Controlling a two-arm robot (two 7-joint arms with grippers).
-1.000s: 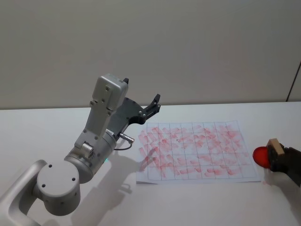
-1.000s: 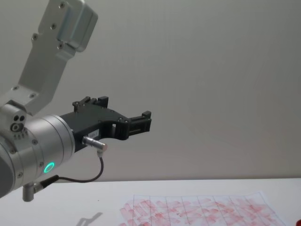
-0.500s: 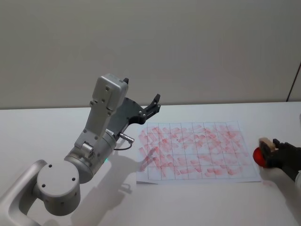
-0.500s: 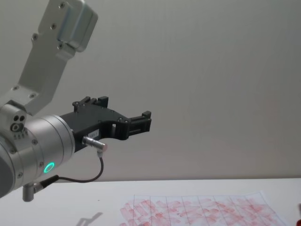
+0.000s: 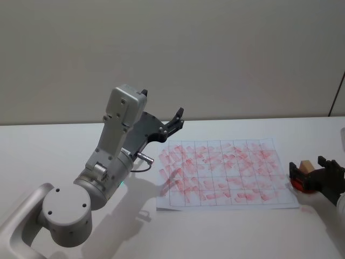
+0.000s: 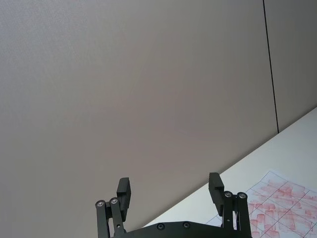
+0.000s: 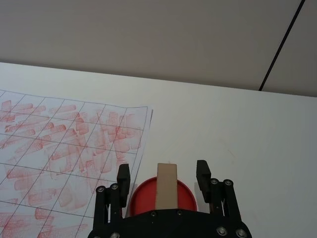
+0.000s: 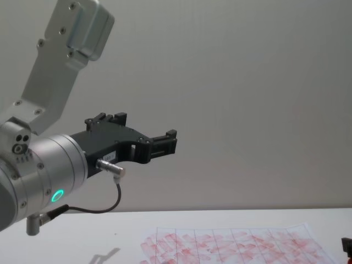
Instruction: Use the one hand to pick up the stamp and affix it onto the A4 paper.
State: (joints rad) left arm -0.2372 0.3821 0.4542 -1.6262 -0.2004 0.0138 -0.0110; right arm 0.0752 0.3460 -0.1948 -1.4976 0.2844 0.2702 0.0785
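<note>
Black right claw (image 7: 163,173) spread wide, straddling tan stamp (image 7: 167,184), untouched

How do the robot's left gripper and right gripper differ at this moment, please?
The left gripper is raised well above the table, pointing toward the wall, while the right gripper sits low beside the A4 paper at its right edge. The left gripper's open fingers have nothing between them; the right gripper's open fingers flank the stamp on the red pad with gaps on both sides. Both are black with parallel fingers.
</note>
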